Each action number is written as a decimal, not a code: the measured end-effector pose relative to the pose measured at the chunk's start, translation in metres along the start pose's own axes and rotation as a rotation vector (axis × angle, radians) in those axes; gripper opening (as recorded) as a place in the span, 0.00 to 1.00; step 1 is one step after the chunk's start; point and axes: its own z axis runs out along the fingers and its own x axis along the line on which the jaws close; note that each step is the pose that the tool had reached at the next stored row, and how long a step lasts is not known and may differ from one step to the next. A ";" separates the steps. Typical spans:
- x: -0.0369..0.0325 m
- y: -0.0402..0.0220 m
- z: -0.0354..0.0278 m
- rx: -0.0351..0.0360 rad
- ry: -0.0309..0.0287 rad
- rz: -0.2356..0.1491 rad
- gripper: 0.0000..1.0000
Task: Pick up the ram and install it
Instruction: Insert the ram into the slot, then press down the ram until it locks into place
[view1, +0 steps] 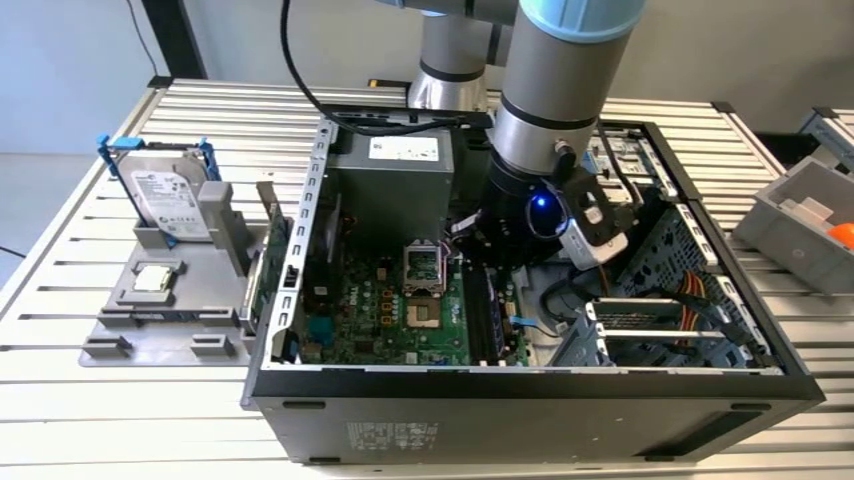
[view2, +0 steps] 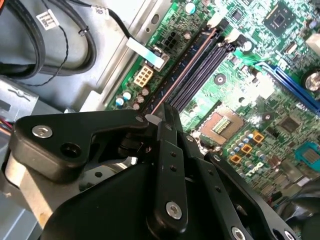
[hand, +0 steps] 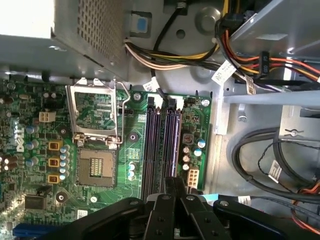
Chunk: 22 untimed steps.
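Gripper (hand: 170, 186) pinched narrow over memory slots (hand: 161, 145), ram (view2: 175, 82) seemingly seated at 12 o'clock; off-line pressing risks bent latches.

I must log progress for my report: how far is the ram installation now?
Done: the approach; the gripper is low inside the case, directly at the memory slots. In hand: a thin strip along one slot meets its tip, possibly the stick itself; I cannot tell. Left: seating is not confirmed.
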 end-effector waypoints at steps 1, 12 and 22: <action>0.0000 0.0000 0.0000 -0.0001 -0.0004 -0.008 0.00; -0.0001 0.0010 -0.0001 -0.0014 -0.0050 -0.105 0.00; -0.0001 0.0015 -0.0001 -0.0045 -0.0107 -0.222 0.00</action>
